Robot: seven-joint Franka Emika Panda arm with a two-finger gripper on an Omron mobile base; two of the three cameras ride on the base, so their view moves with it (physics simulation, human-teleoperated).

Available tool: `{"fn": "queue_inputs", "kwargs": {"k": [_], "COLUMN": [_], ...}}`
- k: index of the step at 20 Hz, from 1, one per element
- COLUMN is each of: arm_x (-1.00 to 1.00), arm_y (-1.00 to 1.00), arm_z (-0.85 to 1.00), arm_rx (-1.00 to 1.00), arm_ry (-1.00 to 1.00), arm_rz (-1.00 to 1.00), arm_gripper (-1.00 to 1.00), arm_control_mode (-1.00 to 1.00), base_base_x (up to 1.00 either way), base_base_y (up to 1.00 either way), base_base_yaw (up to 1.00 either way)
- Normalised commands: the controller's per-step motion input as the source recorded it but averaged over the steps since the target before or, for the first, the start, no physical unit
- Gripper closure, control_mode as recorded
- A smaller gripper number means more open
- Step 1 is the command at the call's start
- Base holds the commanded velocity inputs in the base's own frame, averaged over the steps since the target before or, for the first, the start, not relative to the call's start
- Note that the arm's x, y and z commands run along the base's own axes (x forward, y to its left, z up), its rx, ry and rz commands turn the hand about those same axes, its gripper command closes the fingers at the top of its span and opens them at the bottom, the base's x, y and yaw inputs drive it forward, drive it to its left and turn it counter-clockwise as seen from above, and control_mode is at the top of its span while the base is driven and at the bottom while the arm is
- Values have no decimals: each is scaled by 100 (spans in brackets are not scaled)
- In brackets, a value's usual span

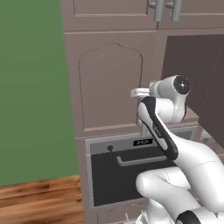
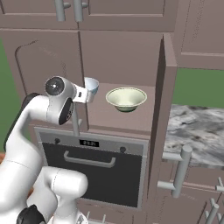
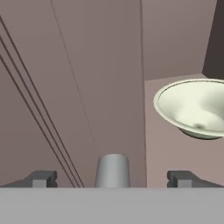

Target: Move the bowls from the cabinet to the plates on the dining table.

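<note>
Beside cabinet door edge (image 2: 162, 87), cream-green bowl (image 2: 126, 99)

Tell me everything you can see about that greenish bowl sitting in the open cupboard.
The pale cream-green bowl is small, round and glossy, like glazed ceramic, with a thin darker line around its flared rim. It stands upright and looks empty on the mauve-brown shelf of the open cabinet, above the dark oven front. Nothing but the shelf touches it. In the hand view it lies up and right of the open pincer, which is clear of it.

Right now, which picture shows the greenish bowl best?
The right base view: the whole cream-green bowl sits on the open cabinet shelf. The hand view cuts off its right side. In the left base view I can't find it.
</note>
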Motion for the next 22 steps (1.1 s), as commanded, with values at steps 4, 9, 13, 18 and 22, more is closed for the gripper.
{"fn": "queue_inputs", "kwargs": {"k": [4,9,13,18,22], "arm_x": [1,6,6,-11,-50], "arm_y": [2,1,0,13,40], "arm_z": [-48,-48,-48,-53,-55], "arm_rx": [0,0,0,0,0], "arm_ry": [-1,0,0,-1,-5], "arm_rz": [0,0,0,0,0], "arm_gripper": [-100,100,100,100,100], "arm_control_mode": [-100,-100,-100,-100,-100], "base_base_x": [0,0,0,0,0], "base_base_y": [0,0,0,0,0], "base_base_yaw": [0,0,0,0,0]}}
